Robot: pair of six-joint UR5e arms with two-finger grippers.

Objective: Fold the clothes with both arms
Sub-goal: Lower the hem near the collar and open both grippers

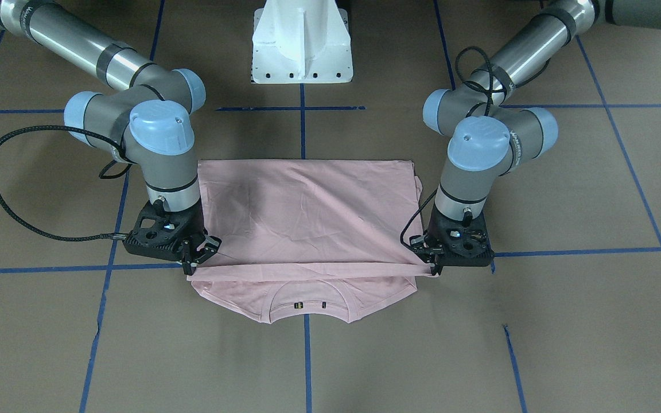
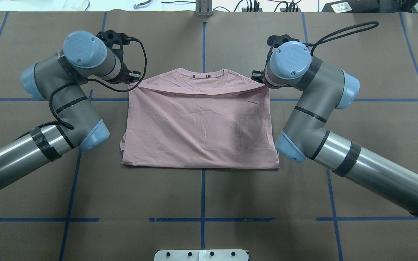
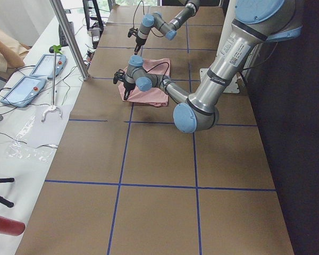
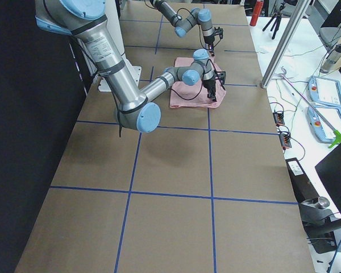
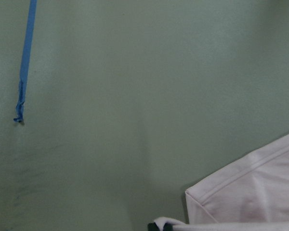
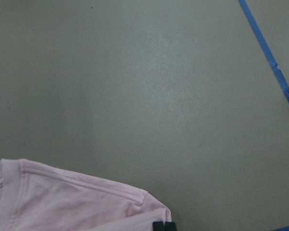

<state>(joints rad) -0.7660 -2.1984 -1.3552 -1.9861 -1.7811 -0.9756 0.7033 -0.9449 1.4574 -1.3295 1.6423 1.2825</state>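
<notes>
Two grippers hold one garment. The pink T-shirt (image 1: 307, 212) lies folded across the middle of the tabletop (image 1: 537, 332), with its collar (image 1: 307, 303) toward the edge far from the robot and its folded edge toward the robot's edge.

We learn most from the front-facing view. There the right gripper (image 1: 194, 259) is clenched on one end of the turned-over upper layer's edge, and the left gripper (image 1: 431, 263) is clenched on the other end. That edge runs between them as a straight, taut band just short of the collar. The shoulders and collar reach beyond the band and lie flat on the tabletop.

The overhead view shows the same band, but the wrists cover both sets of fingers, so we cannot read the grasp there. What it adds is the shirt's whole outline. It is oblong, and a little cloth pokes out on the side of the left arm (image 2: 60, 119).

Each wrist view gives us only a close patch: a black fingertip (image 6: 158, 225) at the lower margin with pink cloth against it, a hemmed corner of the shirt, bare tabletop and a strip of blue tape (image 6: 267, 45).

In the side views the shirt is small between the two arms. The left one also shows a white bench along the tabletop's far edge, carrying handheld screens (image 3: 20, 89).
</notes>
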